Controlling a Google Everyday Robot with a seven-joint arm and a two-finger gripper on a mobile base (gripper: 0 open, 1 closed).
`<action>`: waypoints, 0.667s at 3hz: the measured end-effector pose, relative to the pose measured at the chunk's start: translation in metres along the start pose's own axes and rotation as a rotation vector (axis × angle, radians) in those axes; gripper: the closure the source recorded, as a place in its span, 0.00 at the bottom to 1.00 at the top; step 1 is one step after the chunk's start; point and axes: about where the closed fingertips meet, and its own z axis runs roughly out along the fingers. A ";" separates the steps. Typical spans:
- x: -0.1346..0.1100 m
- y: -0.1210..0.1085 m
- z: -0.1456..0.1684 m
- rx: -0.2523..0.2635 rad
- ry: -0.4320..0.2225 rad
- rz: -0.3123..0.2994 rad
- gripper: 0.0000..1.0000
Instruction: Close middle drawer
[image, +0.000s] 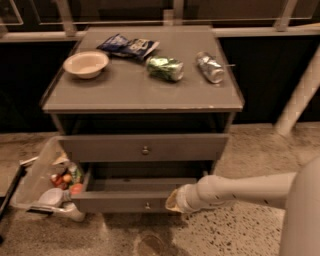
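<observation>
Low at cabinet (125, 95) front | gripper (172, 200) against right part of middle drawer (115, 202) front, right of its knob (147, 205); nearly closed | middle drawer partly pulled out under closed top drawer (100, 147) | on top: bowl (86, 63), chip bag (127, 46), green can (165, 68), silver can (210, 67) | bin (42, 175) on floor, left.

No text, brand or number can be read; print on the chip bags (127, 45), green can (165, 68) and silver can (210, 67) can't be made out; gripper (172, 201) at middle drawer (120, 202) front, right part
</observation>
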 end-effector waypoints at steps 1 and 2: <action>0.008 -0.046 -0.001 0.045 0.013 0.019 1.00; 0.009 -0.050 -0.001 0.050 0.013 0.023 0.95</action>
